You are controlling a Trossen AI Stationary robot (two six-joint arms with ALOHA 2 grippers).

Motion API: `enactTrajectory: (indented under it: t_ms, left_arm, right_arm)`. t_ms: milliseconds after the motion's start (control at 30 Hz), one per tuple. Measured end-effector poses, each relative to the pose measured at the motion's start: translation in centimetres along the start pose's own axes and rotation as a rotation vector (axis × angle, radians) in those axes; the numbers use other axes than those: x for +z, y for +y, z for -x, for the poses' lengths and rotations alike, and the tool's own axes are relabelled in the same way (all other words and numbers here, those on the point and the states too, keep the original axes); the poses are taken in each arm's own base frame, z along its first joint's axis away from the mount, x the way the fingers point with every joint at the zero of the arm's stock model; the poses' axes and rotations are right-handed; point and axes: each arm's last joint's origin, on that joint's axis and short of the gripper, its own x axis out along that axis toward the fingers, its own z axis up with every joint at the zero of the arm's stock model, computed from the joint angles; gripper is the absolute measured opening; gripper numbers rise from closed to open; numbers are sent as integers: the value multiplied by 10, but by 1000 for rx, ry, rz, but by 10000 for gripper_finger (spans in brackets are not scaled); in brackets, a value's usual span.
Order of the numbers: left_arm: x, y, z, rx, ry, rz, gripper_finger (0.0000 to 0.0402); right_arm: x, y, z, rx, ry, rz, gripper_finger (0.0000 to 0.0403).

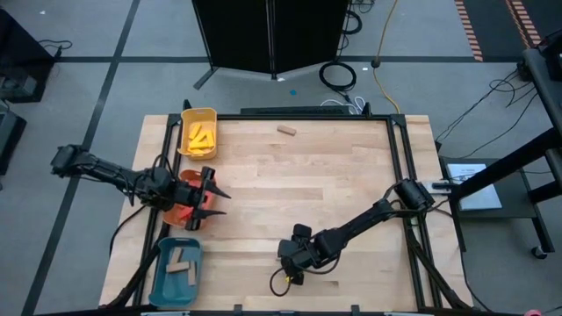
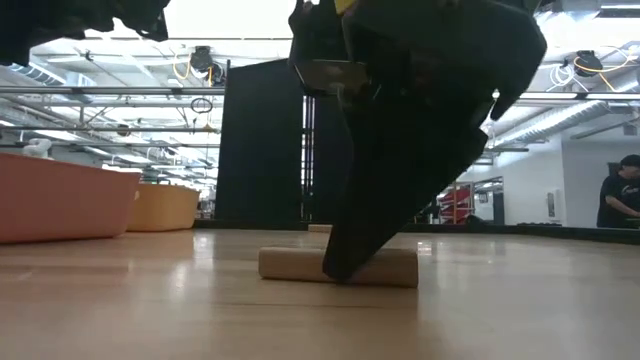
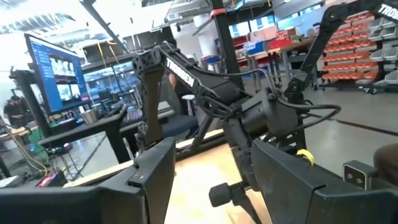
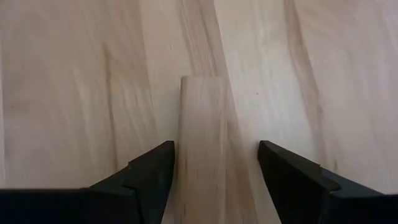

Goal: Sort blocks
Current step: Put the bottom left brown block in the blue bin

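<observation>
The high view looks straight down from well above, taking in the whole counter [image 1: 307,175] and both arms. The low view sits at counter height, facing level across the wood toward the room, very near the right gripper [image 2: 345,265]. The right wrist view points straight down, close over the counter, its jaws framing a tan block [image 4: 202,149]; the low view shares that block [image 2: 338,266] lying under the same jaws. The left wrist view faces level across the counter, past its own jaws, to the right arm [image 3: 205,87] and the room.
</observation>
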Motion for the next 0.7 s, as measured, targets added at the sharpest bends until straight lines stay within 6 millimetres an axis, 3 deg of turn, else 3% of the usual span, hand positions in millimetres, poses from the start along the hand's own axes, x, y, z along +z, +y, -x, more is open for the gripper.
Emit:
enactTrajectory:
  t_ms: [200,500,700]
  left_arm:
    - [0,3,0,19,0,-3,208]
    - [1,4,0,25,-13,14,208]
    - [9,6,1,47,-96,65,208]
  right_arm:
    - [-9,4,2,-59,8,51,196]
    - [-12,9,6,-103,-34,77,79]
    - [5,7,24,-54,-115,31,79]
